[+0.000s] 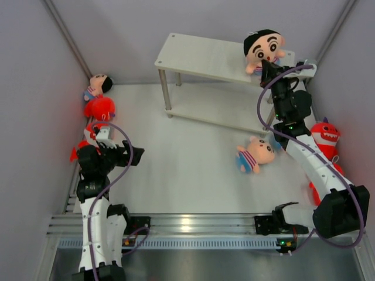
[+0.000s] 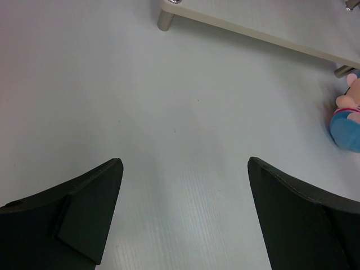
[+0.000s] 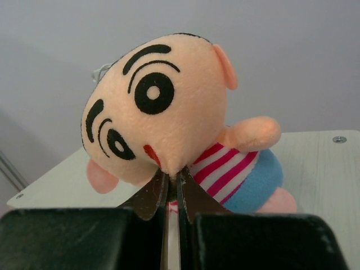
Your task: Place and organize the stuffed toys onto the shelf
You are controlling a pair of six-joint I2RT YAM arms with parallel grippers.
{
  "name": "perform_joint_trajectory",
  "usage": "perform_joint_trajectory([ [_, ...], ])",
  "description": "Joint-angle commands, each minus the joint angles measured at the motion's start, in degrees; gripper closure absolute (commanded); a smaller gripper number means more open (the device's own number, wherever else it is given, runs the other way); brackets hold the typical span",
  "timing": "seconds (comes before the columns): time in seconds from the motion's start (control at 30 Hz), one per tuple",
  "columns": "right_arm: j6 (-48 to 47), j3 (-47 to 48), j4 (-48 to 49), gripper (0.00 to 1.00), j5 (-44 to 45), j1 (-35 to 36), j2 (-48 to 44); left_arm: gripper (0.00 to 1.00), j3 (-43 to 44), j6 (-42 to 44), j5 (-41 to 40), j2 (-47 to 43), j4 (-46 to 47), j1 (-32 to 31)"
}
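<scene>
- The shelf (image 1: 199,57) stood far back on the white table (image 1: 187,181); a striped doll (image 1: 263,47) sat at the right end of its top board.
- The right gripper (image 3: 172,175) was closed on this doll's chin.
- A second doll (image 1: 256,155) lay on the table before the shelf.
- The left gripper (image 2: 183,163) hung open.
- A red shark (image 1: 325,136) leaned on the grey right wall (image 1: 354,70).

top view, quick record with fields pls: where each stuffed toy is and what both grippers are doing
shelf: far side, one toy on its top board
top-board doll: sitting at the right end
right gripper: shut on top-board doll, at its front
left gripper: open, holding nothing, over the table
table doll: lying near the shelf's right legs
left-wall doll: next to left-wall shark
right-wall shark: upright beside the right arm
</scene>
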Motion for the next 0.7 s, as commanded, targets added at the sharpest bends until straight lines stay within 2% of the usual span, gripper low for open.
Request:
perform_joint_trajectory([
  [0.0, -1.1, 0.4, 2.0, 1.0, -0.7, 0.4, -2.8, 0.01, 0.0, 0.9, 1.3, -0.8, 2.9, -0.2],
  [0.1, -1.3, -0.3, 2.4, 1.0, -1.7, 0.3, -3.1, 0.02, -0.1, 1.0, 1.5, -0.8, 2.9, -0.2],
  [0.23, 0.7, -5.8, 10.8, 1.0, -3.5, 0.2, -2.1, 0.01, -0.1, 1.0, 1.8, -0.9, 2.9, -0.2],
  [0.57, 2.6, -12.0, 11.2, 1.0, -1.4, -0.2, -4.0, 0.02, 0.0, 1.1, 2.0, -1.0, 2.9, -0.4],
  [0.63, 3.7, -10.1, 10.8, 1.0, -2.4, -1.1, -3.4, 0.01, -0.1, 1.1, 2.1, -1.0, 3.0, -0.4],
  [0.67, 4.9, -8.3, 6.7, 1.0, -2.0, -1.5, -2.7, 0.02, 0.0, 1.1, 2.1, -0.9, 2.9, -0.5],
])
